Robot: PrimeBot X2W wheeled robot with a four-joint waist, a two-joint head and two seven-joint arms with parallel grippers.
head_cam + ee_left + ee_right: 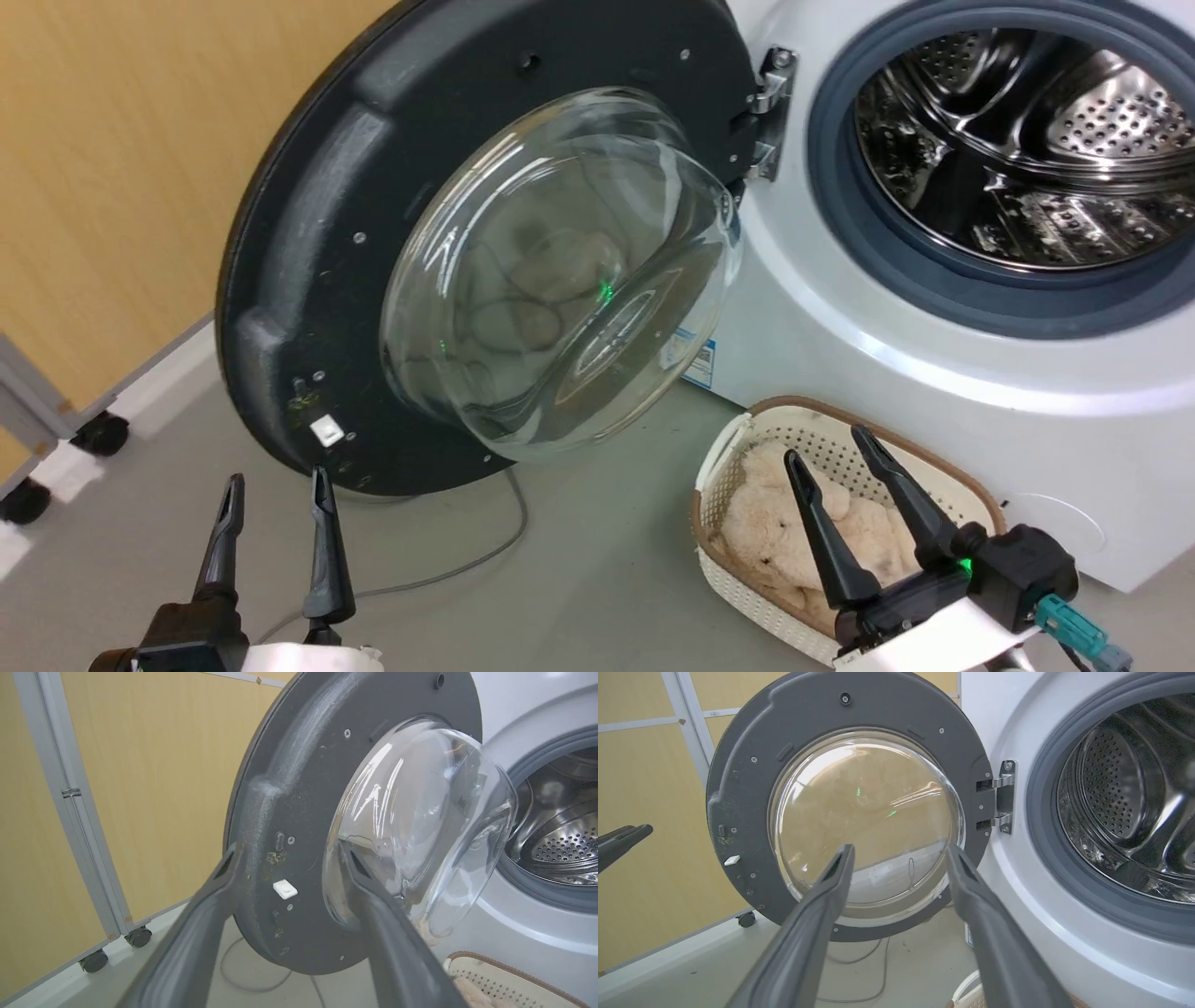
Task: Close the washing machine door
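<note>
One washing machine door (pixel 317 280), black-rimmed with a bulging glass window, stands swung wide open on its hinge (pixel 770 103). It is just beyond the fingertips of the left gripper (pixel 277 476) and apart from them, and it lies ahead and to the left of the right gripper (pixel 824 442). One white washing machine (pixel 840 308) shows its steel drum (pixel 1027 140) uncovered, ahead and to the right of the right gripper's fingers. One cream basket (pixel 738 439), holding a pale plush toy (pixel 775 523), sits on the floor directly beneath those fingers. One grey cable (pixel 504 541) trails across the floor between the two grippers. Both grippers have their two dark fingers spread wide, holding nothing and touching nothing.
</note>
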